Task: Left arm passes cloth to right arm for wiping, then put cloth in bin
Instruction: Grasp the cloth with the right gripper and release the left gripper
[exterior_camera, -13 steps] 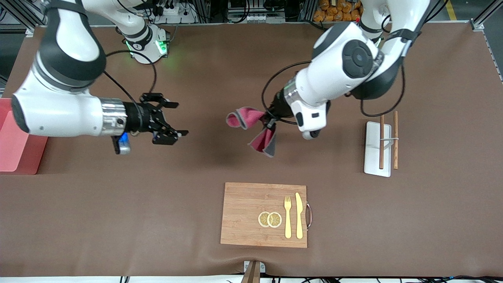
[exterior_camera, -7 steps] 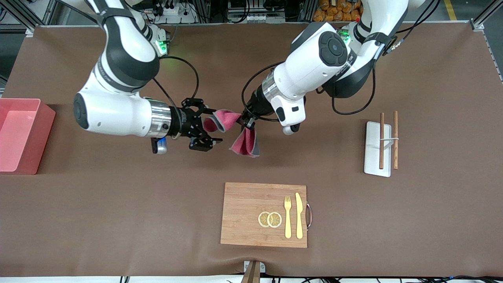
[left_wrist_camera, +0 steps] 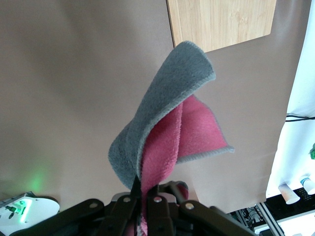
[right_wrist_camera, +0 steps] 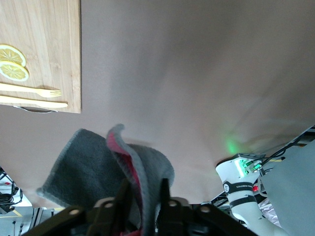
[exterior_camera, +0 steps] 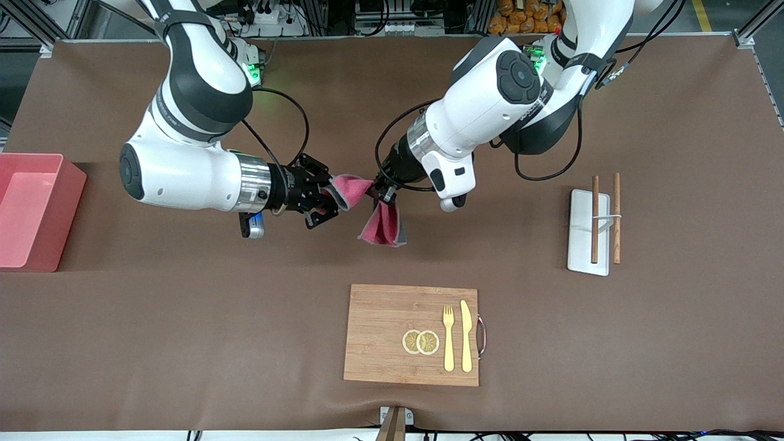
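Observation:
The cloth (exterior_camera: 381,225), maroon-red on one face and grey on the other, hangs in the air over the middle of the table between both grippers. My left gripper (exterior_camera: 381,191) is shut on its middle fold; in the left wrist view the cloth (left_wrist_camera: 167,113) rises from the closed left gripper (left_wrist_camera: 146,194). My right gripper (exterior_camera: 327,199) is closing on the cloth's other end; in the right wrist view the cloth (right_wrist_camera: 88,167) sits between the narrow fingers of the right gripper (right_wrist_camera: 143,194). The pink bin (exterior_camera: 67,202) stands at the right arm's end of the table.
A wooden cutting board (exterior_camera: 380,331) with two lemon slices (exterior_camera: 421,342), a yellow fork (exterior_camera: 448,337) and a knife (exterior_camera: 466,335) lies nearer the front camera. A white rack with wooden rods (exterior_camera: 582,233) stands toward the left arm's end.
The right arm swung in from the bin's end to the cloth, and its open fingers are now closing on the cloth's free end. The left arm carried the cloth toward it, then held still.

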Tool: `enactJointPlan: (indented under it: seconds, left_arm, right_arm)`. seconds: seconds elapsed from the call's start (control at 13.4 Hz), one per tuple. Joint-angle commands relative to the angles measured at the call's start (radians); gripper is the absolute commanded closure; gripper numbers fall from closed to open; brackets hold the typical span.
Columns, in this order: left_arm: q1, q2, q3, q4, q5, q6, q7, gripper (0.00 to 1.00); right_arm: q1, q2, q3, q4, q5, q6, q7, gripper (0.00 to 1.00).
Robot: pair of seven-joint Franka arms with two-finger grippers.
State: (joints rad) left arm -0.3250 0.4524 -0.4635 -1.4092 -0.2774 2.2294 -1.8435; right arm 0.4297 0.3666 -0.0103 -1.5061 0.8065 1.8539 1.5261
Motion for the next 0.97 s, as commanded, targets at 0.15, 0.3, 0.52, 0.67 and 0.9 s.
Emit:
enactJointPlan:
  seconds: [0.15,0.3,0.52,0.67,0.9]
  left_arm:
    - [0.003,0.003,0.005,0.018,-0.011,0.004,-0.014,0.95]
    - [0.007,0.000,0.008,0.019,-0.003,0.004,-0.049,0.00]
    - [0.023,-0.011,0.014,0.018,0.001,0.003,-0.056,0.00]
    - [0.055,-0.024,0.025,0.018,0.039,-0.004,-0.049,0.00]
    - [0.118,-0.050,0.025,0.015,0.170,-0.068,-0.034,0.00]
  right_arm:
    - [0.017,0.011,-0.007,0.020,0.014,-0.008,0.006,1.00]
    - [0.015,0.009,-0.008,0.021,-0.007,-0.008,-0.074,1.00]
    - [-0.011,0.011,-0.013,0.006,-0.096,-0.053,-0.328,1.00]
    - [0.000,0.018,-0.013,-0.002,-0.231,-0.061,-0.369,1.00]
    - [0.005,0.052,-0.013,-0.060,-0.471,-0.044,-0.505,1.00]
